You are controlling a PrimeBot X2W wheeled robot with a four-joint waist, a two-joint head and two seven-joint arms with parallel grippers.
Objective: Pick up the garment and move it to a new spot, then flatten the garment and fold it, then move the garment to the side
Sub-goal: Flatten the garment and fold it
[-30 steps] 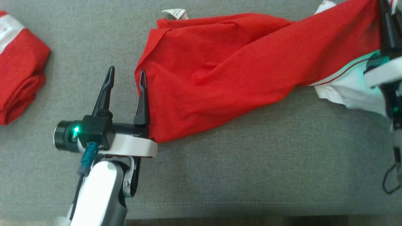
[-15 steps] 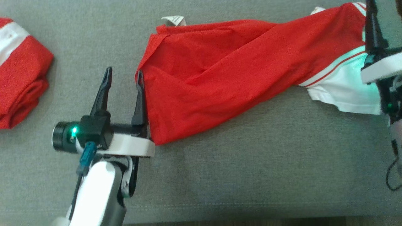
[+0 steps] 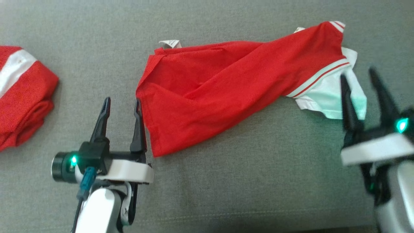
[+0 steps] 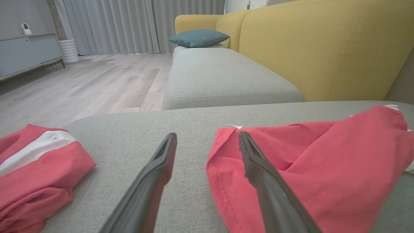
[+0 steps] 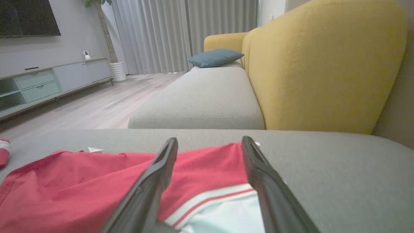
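The garment (image 3: 226,94) lies loosely stretched on the grey cushion (image 3: 258,181), rumpled rather than flat. It is mostly bright red, with long diagonal folds running across it. One end is white (image 3: 330,94), set off from the red by a white band carrying a thin red stripe (image 3: 318,79). One small white label (image 3: 169,43) sticks out at the garment's far red corner.

Two red-and-white garments are in sight. The second (image 3: 22,97) sits folded in a bundle, well apart from the first, beyond its red end.

There are two pincers. The left pincer (image 3: 122,99) is spread and grips nothing, with one finger just beside the garment's red hem; whether it touches cannot be told. The right pincer (image 3: 357,72) is also spread and empty, at the garment's white end, with its fingertips near the white cloth.
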